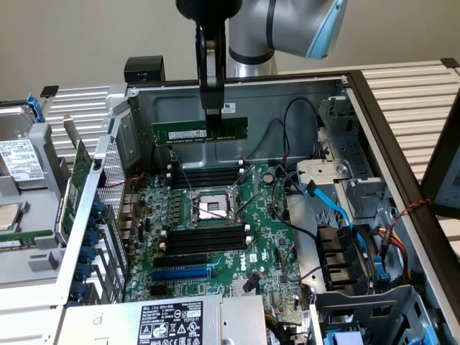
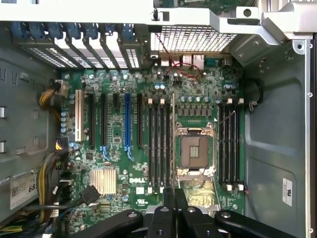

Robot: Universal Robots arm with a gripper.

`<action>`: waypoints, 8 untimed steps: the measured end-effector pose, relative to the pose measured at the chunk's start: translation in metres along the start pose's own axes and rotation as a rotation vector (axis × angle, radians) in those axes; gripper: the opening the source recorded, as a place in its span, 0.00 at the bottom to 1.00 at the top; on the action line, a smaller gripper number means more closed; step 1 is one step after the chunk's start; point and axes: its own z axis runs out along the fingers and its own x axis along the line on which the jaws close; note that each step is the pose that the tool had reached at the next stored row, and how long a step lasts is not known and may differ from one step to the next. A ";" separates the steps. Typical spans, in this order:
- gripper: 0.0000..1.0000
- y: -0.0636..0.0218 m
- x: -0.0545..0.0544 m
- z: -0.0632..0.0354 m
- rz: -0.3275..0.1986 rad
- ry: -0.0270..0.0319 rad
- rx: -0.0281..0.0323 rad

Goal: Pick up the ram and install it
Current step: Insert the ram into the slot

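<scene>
The fingers (image 1: 213, 108) pinch narrowly on the top edge of the ram (image 1: 180, 134), holding it level, white label strip showing, in the air above the motherboard (image 1: 266, 237) inside the open computer case (image 1: 302, 90). The board reads "DELL" (image 2: 137, 177).

Case (image 1: 287, 97): grey metal, lying open on a slatted counter (image 1: 413, 90).
Motherboard (image 1: 230, 230): green, flat inside the case.
Processor socket (image 1: 213, 208): metal frame, in the middle of the board.
Heatsink (image 2: 103, 181): silver and finned, near one end of the blue expansion slot (image 2: 127, 121).
Blue cable (image 1: 334, 205): crosses the metal bays at the exterior view's right.
Power supply label (image 1: 169, 323): black with white print.
</scene>
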 end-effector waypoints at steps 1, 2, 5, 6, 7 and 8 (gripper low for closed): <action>0.12 0.0000 -0.001 0.0018 0.001 0.0004 0.0002; 0.12 -0.0001 -0.002 0.0033 0.001 0.0016 0.0004; 0.12 -0.0002 -0.005 0.0072 0.002 0.0069 0.0005; 0.12 -0.0003 -0.006 0.0084 0.003 0.0090 0.0007; 0.12 -0.0005 -0.008 0.0096 0.003 0.0119 0.0008; 0.12 -0.0006 -0.008 0.0107 0.003 0.0142 0.0010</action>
